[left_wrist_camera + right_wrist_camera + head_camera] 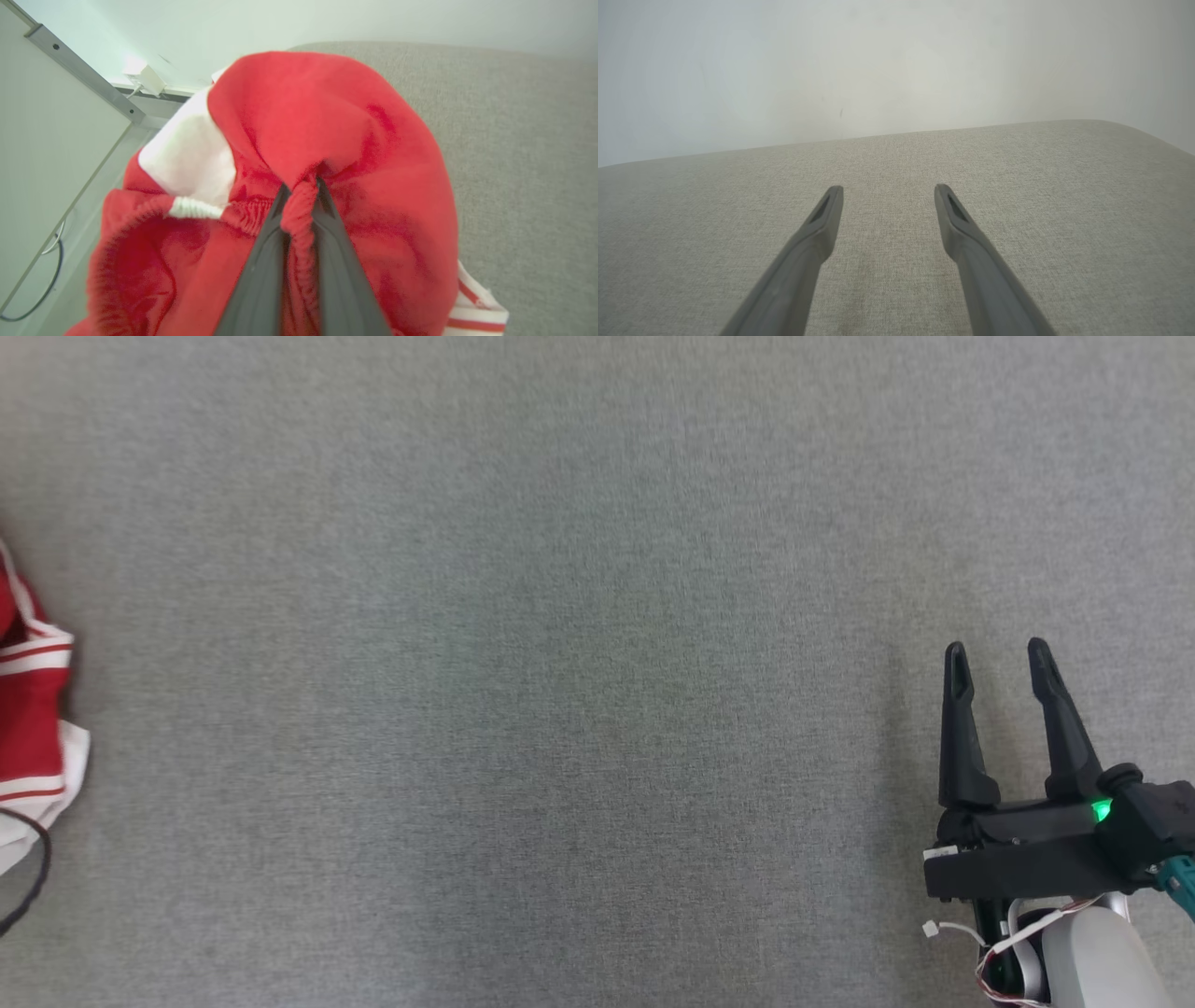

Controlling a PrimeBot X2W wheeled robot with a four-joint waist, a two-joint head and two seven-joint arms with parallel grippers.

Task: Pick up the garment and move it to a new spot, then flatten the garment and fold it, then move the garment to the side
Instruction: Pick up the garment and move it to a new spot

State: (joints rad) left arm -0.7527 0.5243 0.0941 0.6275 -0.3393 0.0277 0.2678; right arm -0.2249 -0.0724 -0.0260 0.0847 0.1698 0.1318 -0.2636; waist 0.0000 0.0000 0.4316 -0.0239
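The garment (327,121) is red with white panels and red-and-white striped trim. In the left wrist view it bulges around my left gripper (301,186), whose two dark fingers are shut on a bunched red elastic band of the garment. In the head view an edge of the garment (33,709) shows at the far left of the grey surface. My right gripper (997,658) stands open at the lower right, away from the garment, with nothing between its fingers; the right wrist view has the same open right gripper (888,192) over bare grey fabric.
A grey fabric-covered surface (560,663) spreads across the head view. A thin black cable (33,877) curves at the left edge. In the left wrist view a pale wall panel with a metal strip (84,74) and a small white box (145,77) lie beyond the surface's edge.
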